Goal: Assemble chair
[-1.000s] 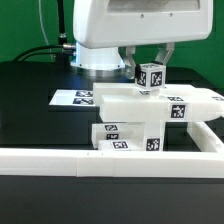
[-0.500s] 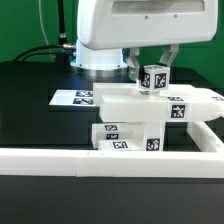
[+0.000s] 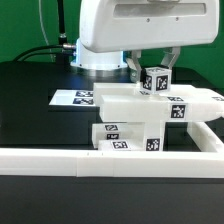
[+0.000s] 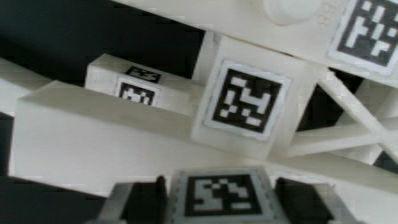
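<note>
Spread directly beneath the gripper (image 3: 151, 68): the half-built chair (image 3: 135, 122), its slab (image 3: 125, 97) flat across tagged blocks. Probably tucked behind the white rail (image 3: 90, 160) to stop it sliding under pressure. Pinched between the jaws: a small tagged cube (image 3: 152, 79), held low over the slab's far edge, seemingly lined up for seating there. Unclear whether touching the slab yet. Underside of the cube and any peg or hole hidden; fingertips largely masked; assembly cut off in the wrist view.
</note>
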Robot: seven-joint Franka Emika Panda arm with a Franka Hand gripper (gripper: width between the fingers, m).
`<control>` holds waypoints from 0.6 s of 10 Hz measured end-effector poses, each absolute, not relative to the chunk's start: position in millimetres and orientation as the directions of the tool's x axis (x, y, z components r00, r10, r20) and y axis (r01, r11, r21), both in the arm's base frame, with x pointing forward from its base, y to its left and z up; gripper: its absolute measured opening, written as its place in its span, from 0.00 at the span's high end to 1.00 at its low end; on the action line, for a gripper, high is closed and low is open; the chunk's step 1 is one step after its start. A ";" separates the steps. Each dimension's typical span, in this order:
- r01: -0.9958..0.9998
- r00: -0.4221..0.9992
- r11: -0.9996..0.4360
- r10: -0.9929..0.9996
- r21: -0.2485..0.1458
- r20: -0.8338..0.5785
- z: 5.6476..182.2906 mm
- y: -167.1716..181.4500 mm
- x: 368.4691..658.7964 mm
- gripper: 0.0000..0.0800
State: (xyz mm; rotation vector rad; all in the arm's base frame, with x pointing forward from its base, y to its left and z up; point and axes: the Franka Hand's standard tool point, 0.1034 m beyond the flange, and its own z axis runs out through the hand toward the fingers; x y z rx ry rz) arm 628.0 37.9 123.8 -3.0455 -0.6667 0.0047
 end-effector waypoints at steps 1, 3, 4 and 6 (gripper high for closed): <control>0.418 0.909 -0.908 0.418 -0.024 0.001 123.0 37.5 627.7 0.64; 0.417 0.909 -0.909 0.417 -0.025 -0.003 120.5 36.8 627.0 0.64; 0.417 0.909 -0.909 0.417 -0.025 -0.003 119.4 36.8 627.0 0.64; 0.417 0.909 -0.909 0.417 -0.023 0.000 119.3 36.6 627.6 0.64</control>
